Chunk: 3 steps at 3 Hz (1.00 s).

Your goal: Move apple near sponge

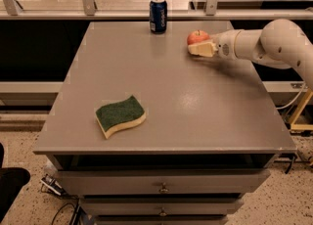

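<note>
Camera view: gripper (199,49) sits right against the apple (197,36), far right of the table (195,111); grip state, cannot tell. A loose hold could send it rolling, well away from the sponge (120,115).

Hand (199,48) at far right hides lower half of apple (197,35); arm (276,43) cut off by right edge.

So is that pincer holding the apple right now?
Pincer: against the apple at the table's far right; open or closed cannot be told.
</note>
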Motion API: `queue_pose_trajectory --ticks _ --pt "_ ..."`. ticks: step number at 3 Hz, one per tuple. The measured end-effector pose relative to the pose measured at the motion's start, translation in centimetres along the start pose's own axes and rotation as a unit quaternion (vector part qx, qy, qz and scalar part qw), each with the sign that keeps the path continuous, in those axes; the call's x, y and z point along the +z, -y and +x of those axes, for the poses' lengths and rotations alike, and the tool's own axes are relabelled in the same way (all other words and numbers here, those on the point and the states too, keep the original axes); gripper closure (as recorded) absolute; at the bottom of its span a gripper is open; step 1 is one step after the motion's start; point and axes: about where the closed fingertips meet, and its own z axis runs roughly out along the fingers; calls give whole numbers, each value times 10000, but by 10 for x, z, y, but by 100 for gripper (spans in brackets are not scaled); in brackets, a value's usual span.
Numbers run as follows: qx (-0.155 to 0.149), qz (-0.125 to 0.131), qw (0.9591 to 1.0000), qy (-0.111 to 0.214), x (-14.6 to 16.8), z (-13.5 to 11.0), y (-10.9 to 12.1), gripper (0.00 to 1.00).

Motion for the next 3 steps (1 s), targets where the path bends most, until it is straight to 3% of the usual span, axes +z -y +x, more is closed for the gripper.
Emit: queue_pose_trajectory --ticks 2,3 --pt "2 -43 10000 -8 5 1 -4 92" --pt "3 -59 10000 -11 7 1 -5 100"
